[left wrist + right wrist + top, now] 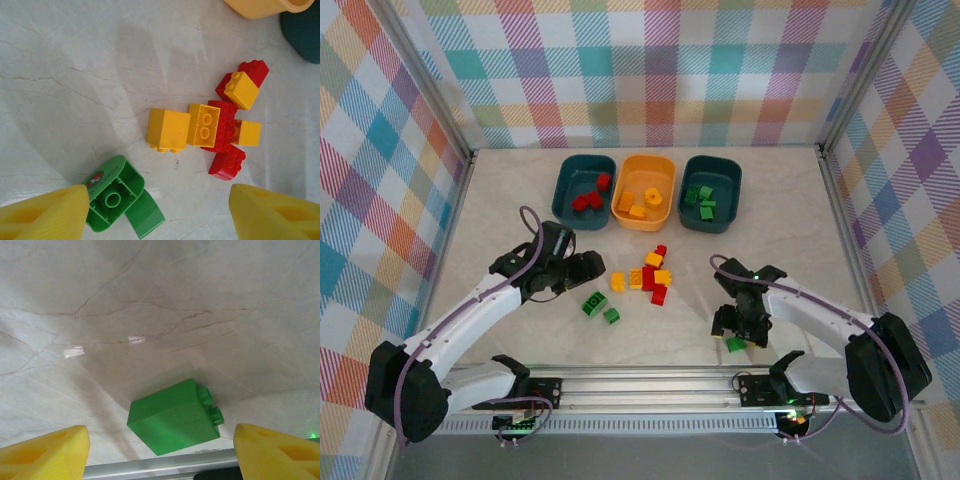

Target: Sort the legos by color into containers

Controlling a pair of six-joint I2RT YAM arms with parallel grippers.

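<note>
The counter (500, 230) is shut in by checked panels (650, 70) along its left, far and right edges, and a metal rail (660, 382) runs along the near edge. At the middle of the far edge three containers stand close together in a row: the left teal tub (582, 158) with red bricks, the orange-yellow tub (645, 160) with yellow ones, and the right teal tub (710, 160) with green ones. Both far corners and the strips along the left and right edges lie bare. A bare band separates the tubs from the red and yellow pile (652, 275) at the counter's middle, where the bricks touch and overlap. Just nearer and to the left of the pile lie two green bricks (602, 309); the left wrist view shows one tipped with its hollow underside up (114, 196). The left claw (160, 215) hangs over them with its jaws wide and nothing between them, both pads high above the tipped brick and the pile ahead. Close to the near edge on the right, a lone green brick (172, 417) lies on its side just beside the rail, between the wide jaws of the right claw (160, 452), apart from both pads, with bare counter beyond it
</note>
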